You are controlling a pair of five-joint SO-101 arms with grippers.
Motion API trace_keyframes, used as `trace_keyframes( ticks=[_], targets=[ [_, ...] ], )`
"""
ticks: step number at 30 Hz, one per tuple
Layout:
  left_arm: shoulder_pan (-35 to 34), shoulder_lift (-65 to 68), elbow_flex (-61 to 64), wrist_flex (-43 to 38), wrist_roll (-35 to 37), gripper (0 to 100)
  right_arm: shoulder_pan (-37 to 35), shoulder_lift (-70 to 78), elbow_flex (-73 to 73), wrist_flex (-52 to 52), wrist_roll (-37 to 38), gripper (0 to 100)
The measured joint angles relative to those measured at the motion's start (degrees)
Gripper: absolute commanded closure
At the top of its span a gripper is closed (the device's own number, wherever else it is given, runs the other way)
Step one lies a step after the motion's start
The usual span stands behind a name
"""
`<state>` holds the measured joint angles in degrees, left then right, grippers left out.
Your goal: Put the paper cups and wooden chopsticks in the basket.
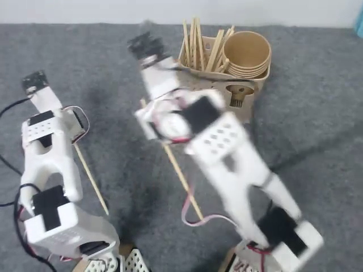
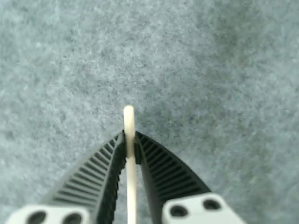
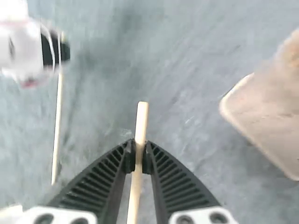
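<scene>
1. Grey felt-like cloth covers the tabletop [image 1: 317,141]; a tan basket [image 1: 252,85] stands at its far side.
2. The basket holds a stack of paper cups [image 1: 247,54] at one end, with a sheaf of wooden chopsticks [image 1: 198,48] standing on end just beside them.
3. Right gripper [image 3: 138,148]: fingers pinched tight on one chopstick [image 3: 141,121], a short tip sticking out past them, the basket's corner near. From above, the long end trails back under the arm.
4. Left gripper [image 2: 129,139]: fingers likewise clamped on a second chopstick [image 2: 129,119], tip just past them, over bare cloth well apart from the basket.
5. Cannot tell whether either held stick touches the cloth.
</scene>
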<state>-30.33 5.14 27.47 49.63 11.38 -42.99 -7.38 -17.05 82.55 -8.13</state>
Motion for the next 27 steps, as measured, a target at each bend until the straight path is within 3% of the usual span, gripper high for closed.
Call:
trace_keyframes(
  ticks=[6, 14, 19, 27],
  targets=[
    [1.49, -1.67, 2.81, -0.97, -3.43, 99, 4.31, -13.19, 0.0, -1.41, 0.0, 99.1],
    [4.48, -19.43, 20.22, -11.25, -6.24, 99, 9.23, -17.67, 0.26, -14.51, 0.0, 99.1],
    [4.92, -29.01, 27.34, -13.98, -6.59, 99, 12.92, -17.67, 5.1, -32.7, 0.0, 99.1],
    [5.45, -30.95, 28.57, -14.68, -6.59, 99, 19.16, -17.49, 20.22, -71.38, 0.0, 99.1]
  ],
)
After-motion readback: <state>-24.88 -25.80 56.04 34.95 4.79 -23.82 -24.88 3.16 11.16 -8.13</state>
